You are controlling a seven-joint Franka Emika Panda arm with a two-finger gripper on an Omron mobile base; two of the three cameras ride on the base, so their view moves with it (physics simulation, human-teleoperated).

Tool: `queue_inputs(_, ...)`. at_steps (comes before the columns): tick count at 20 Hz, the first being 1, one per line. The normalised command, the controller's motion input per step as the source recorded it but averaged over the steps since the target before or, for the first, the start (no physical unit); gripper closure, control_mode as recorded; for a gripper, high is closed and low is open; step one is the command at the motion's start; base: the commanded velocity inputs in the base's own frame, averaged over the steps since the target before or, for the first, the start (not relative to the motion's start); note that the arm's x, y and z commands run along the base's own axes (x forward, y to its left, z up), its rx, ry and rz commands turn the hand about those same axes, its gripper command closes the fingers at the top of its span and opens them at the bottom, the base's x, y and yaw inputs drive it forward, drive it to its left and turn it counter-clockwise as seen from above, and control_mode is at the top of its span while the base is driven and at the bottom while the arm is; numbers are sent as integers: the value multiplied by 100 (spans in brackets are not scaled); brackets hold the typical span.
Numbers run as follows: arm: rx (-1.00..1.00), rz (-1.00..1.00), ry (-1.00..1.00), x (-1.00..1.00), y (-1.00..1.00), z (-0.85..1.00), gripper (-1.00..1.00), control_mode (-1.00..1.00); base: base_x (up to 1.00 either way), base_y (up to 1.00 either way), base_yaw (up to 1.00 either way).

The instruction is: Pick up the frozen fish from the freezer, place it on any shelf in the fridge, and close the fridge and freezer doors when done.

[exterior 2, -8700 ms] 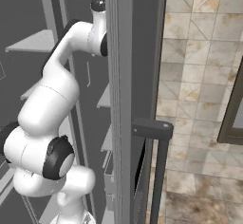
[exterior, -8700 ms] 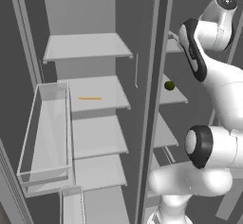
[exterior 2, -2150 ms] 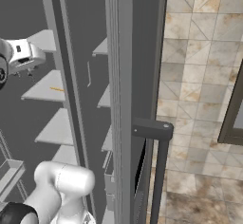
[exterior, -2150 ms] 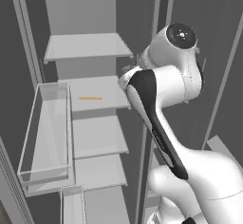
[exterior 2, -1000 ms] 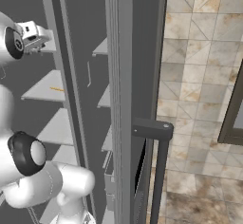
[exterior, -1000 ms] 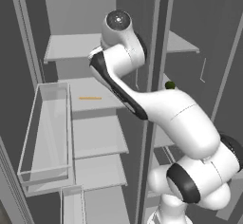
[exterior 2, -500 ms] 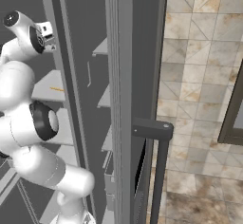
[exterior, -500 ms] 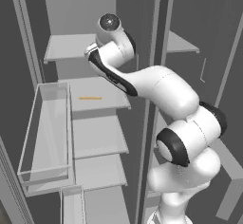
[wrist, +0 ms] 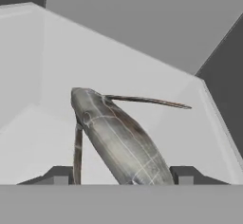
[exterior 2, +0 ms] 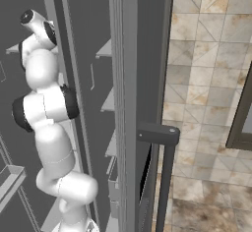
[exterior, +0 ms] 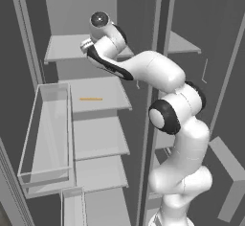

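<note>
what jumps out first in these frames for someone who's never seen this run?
In the hand view, the grey fish sits big between the gripper tips, over a pale shelf. From the left base view, the white arm reaches up to the top shelf of the open fridge, with a thin orange sliver on the shelf below. From the right base view, the freezer door stands open edge-on against the tiled wall.

Hand view: frozen fish (wrist: 118,142) between my gripper (wrist: 118,175) fingertips, body running from 5 to 11 o'clock, over a fridge (exterior: 91,96) shelf. Left base view: orange sliver (exterior: 91,98) on the second shelf, at 7 o'clock of my hand; door bin (exterior: 45,167) at 8 o'clock.
</note>
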Motion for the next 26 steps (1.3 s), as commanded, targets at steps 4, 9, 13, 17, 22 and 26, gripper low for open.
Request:
queue_inputs(4, 0, -1, 0, 4, 0, 0, -100, -100, 0, 0, 0)
queue_inputs(9, 0, 0, 0, -43, 0, 0, -100, -100, 0, 0, 0)
queue_inputs(13, 0, 0, 0, -96, -2, 0, -100, -100, 0, 0, 0)
queue_inputs(17, 0, 0, -1, -100, -15, -12, -100, -100, 0, 0, 0)
queue_inputs(22, 0, 0, -2, -100, -10, -17, -100, -100, 0, 0, 0)
queue_inputs(26, 0, 0, 0, -100, -13, -29, -100, -100, 0, 0, 0)
